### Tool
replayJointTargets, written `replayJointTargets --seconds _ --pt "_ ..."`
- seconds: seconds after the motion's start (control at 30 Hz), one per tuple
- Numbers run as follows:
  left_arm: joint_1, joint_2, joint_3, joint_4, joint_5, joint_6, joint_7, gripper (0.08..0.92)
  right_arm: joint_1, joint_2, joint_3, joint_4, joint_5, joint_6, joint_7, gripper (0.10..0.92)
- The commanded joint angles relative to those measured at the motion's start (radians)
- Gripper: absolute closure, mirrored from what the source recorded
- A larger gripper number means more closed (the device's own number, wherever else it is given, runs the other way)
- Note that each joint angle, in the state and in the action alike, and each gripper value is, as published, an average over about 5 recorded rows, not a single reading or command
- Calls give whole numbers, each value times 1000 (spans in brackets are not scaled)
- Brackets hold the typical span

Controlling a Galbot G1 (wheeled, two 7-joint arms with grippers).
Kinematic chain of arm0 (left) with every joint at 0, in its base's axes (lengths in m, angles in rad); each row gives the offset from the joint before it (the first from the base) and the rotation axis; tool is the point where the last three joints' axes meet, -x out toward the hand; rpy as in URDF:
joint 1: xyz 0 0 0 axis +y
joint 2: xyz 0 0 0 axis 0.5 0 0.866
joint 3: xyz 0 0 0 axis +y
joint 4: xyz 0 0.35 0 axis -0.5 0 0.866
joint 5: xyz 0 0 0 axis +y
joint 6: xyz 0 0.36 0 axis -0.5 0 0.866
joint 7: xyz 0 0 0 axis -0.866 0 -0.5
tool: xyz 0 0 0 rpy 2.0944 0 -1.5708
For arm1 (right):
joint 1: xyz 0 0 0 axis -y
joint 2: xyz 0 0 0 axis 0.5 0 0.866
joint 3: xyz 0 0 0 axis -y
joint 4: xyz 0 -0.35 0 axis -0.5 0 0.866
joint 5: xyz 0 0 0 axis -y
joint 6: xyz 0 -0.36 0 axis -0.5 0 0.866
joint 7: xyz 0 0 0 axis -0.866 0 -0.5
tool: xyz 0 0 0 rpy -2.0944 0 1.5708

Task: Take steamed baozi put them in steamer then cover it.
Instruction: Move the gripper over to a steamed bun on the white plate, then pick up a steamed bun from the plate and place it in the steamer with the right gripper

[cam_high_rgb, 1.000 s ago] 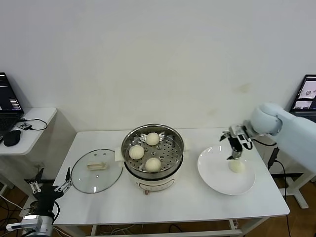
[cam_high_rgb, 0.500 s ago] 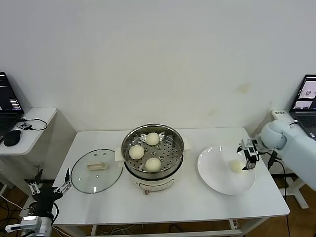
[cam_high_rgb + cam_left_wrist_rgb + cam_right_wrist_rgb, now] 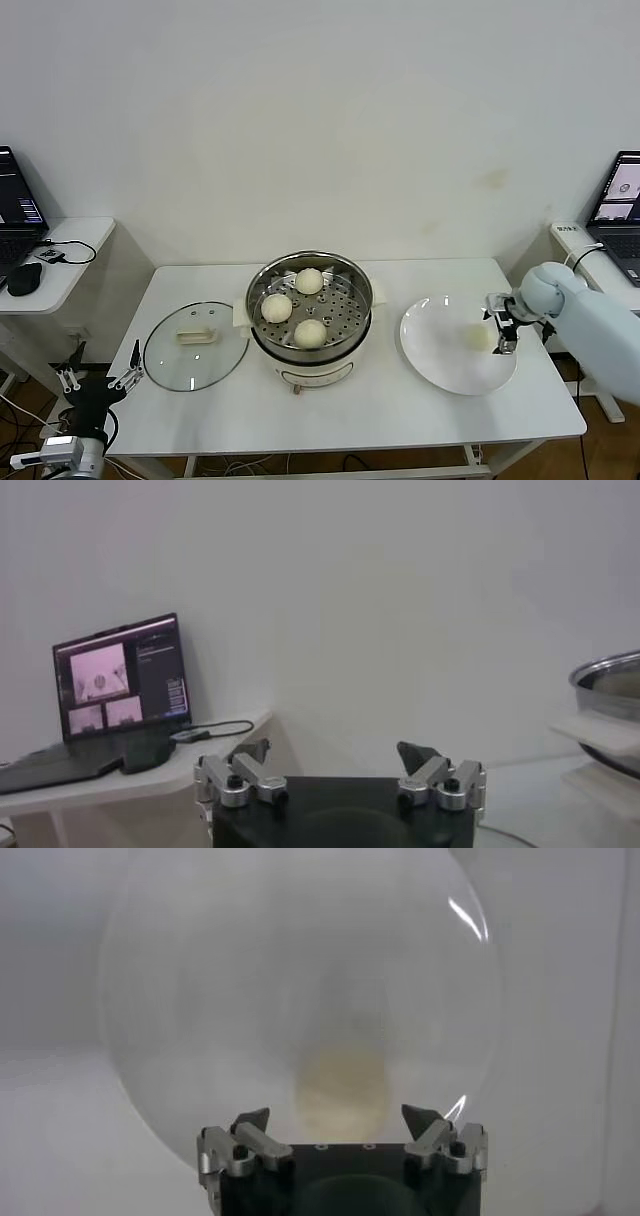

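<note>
Grippers first: your left one [image 3: 97,378] hangs parked off the table's [image 3: 380,410] near-left corner, jaws spread wide and empty. Your right gripper [image 3: 503,322] sits low at the right rim of the plate [image 3: 440,365], fingers wide apart, holding nothing, with one baozi [image 3: 477,337] just beside it on the plate. Mid-table, the steamer [image 3: 309,300] holds three baozi [image 3: 310,332]. Left of it the cover [image 3: 196,345] lies flat on the table.

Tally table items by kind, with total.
Round off-white dough buns: 4, with 3 in the steamer and 1 on the plate
Shiny stainless-steel steamer pot: 1
Clear glass lid with cream handle: 1
Flat white plate: 1
Total: 7
</note>
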Motion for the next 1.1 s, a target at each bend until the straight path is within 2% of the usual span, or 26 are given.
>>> replayJointTargets --seconds 0.03,0.17,0.57,0.7,0.9,1.1 --pt "-1 0 1 0 0 0 0 177 -25 70 51 -110 -47 15 26 203" --pt "-1 -1 1 -1 0 0 0 177 -17 87 53 -122 -49 14 31 216" --pt "0 -3 -1 -5 -2 -1 0 177 -3 88 41 -114 -40 2 6 339" --pt "2 -4 -1 -9 -2 -1 0 177 5 72 33 -92 -20 -7 -5 403" --pt "4 0 -2 -13 -2 -1 0 177 79 5 -34 3 78 -44 -33 454" --pt "2 7 -3 -20 -3 0 0 177 285 -90 -197 147 225 -101 -58 457"
